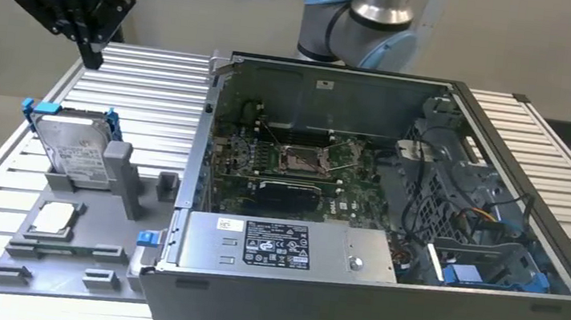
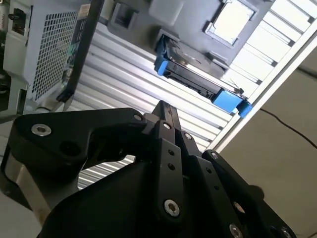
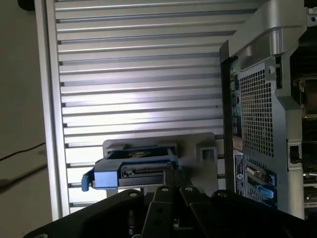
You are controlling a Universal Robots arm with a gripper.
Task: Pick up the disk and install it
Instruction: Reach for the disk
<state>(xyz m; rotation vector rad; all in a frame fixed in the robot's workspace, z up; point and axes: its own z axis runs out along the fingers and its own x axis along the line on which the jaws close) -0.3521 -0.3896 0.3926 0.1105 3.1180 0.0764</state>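
The disk (image 1: 77, 151) is a silver-grey drive with a white label in a blue carrier frame. It leans upright in a grey holder (image 1: 122, 178) on the exterior view's left side of the table. My gripper (image 1: 93, 60) hangs in the air above and behind the disk, well apart from it, fingers pointing down. In the second wrist view the black fingers meet at a narrow tip (image 2: 162, 105), shut with nothing between them, and the disk (image 2: 198, 74) lies beyond. The first wrist view has the disk (image 3: 131, 166) just past my gripper (image 3: 166, 187).
An open computer case (image 1: 215, 120) fills the table's middle and the exterior view's right, with a motherboard (image 1: 296, 165), a grey power-supply box (image 1: 287, 245) and a blue-trimmed drive cage (image 1: 472, 270). A small silver chip (image 1: 55, 217) rests on the grey fixture plate (image 1: 69, 264). The slatted table (image 1: 155, 80) is bare behind the disk.
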